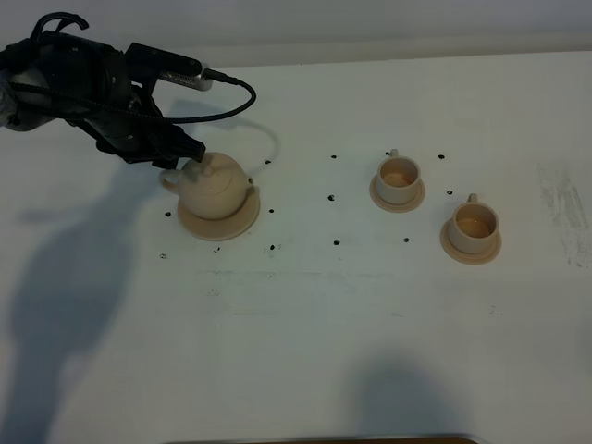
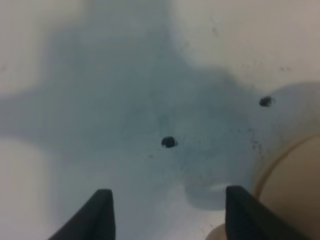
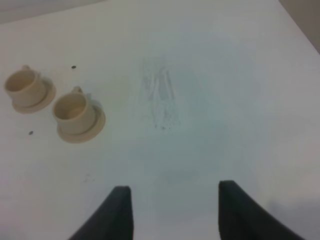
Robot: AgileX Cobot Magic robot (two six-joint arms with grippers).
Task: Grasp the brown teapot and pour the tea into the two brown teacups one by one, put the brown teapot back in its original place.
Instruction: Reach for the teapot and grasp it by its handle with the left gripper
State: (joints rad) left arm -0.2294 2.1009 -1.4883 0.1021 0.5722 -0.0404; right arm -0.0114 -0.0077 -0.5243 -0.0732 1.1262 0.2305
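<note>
A: Begin at the left jaws. Together or apart?

B: Wide apart. Between the dark fingertips (image 2: 100,215) there is only white surface (image 1: 305,324) and a black dot (image 2: 169,142). They hang just beside the squat, round, pale tan ceramic teapot (image 1: 217,188), on the side of its loop handle (image 1: 171,178). I cannot tell whether they touch the handle.

A: And the right jaws?

B: Also apart and empty, over bare surface. The high camera does not show them.

A: Where does the pot sit?

B: Upright on the flat, round, pale tan saucer (image 1: 231,228) at the left of the surface. Its knobbed lid (image 1: 209,166) is on, and the handle faces away from the cups.

A: How would it handle?

B: My judgement is that it's stiff, smooth enough to be slippery, breakable, and heavier if there is tea inside. The round body looks too wide and slick to pinch. The loop handle is the place to take hold, with one finger through the loop and a firm squeeze. The weight hangs to one side of that grip, so the pot would want to swing. The lid may slide in a steep tilt.

A: The cups?

B: There are two small pale tan cylindrical teacups (image 1: 400,173) (image 1: 474,222), each on its own small round saucer (image 1: 398,205). They stand near each other and well apart from the pot. Their insides look darker, but I cannot tell whether that is tea.
</note>
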